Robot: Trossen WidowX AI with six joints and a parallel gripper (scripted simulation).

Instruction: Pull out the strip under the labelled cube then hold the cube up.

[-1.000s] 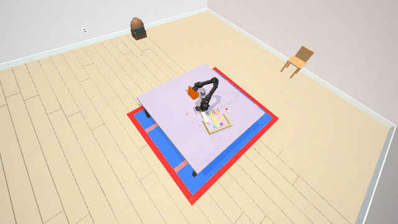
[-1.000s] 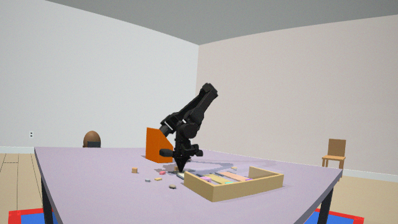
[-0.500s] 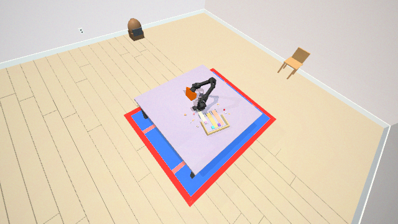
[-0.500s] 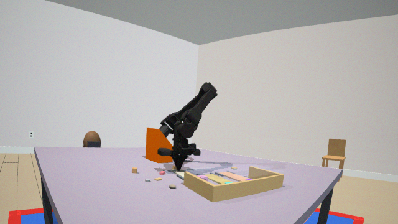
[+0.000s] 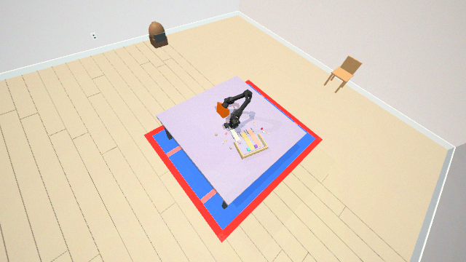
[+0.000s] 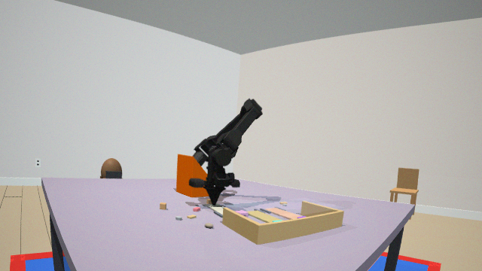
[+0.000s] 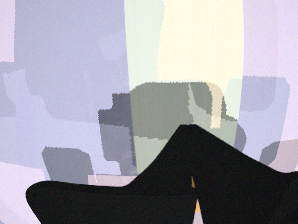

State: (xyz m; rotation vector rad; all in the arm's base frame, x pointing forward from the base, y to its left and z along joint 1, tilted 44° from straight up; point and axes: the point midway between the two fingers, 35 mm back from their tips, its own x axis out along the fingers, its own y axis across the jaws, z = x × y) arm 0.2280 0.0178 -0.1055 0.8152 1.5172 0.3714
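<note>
A cream strip (image 5: pixel 234 134) (image 6: pixel 218 209) (image 7: pixel 202 40) runs from the arm's side into the wooden frame, with a pink cube (image 5: pixel 239 142) (image 6: pixel 242 213) at its far part. A yellow strip (image 5: pixel 247 140) (image 6: pixel 260 216) and a salmon strip (image 5: pixel 253 137) (image 6: pixel 280 213) lie beside it. A teal cube (image 5: pixel 248 149) (image 6: pixel 277 221) and a purple cube (image 5: pixel 255 146) (image 6: pixel 301 217) are near their far ends. No label is readable. My gripper (image 6: pixel 214 203) (image 7: pixel 187 132) is shut, pointing down over the cream strip's near part; contact cannot be told.
The low wooden frame (image 5: pixel 255 153) (image 6: pixel 297 229) surrounds the strips' far ends and is open towards the arm. An orange block (image 5: pixel 222 110) (image 6: pixel 187 175) stands by the arm's base. Small bits lie around, including an orange cube (image 5: pixel 215 135) (image 6: pixel 163 205) and a grey stone (image 6: pixel 208 226).
</note>
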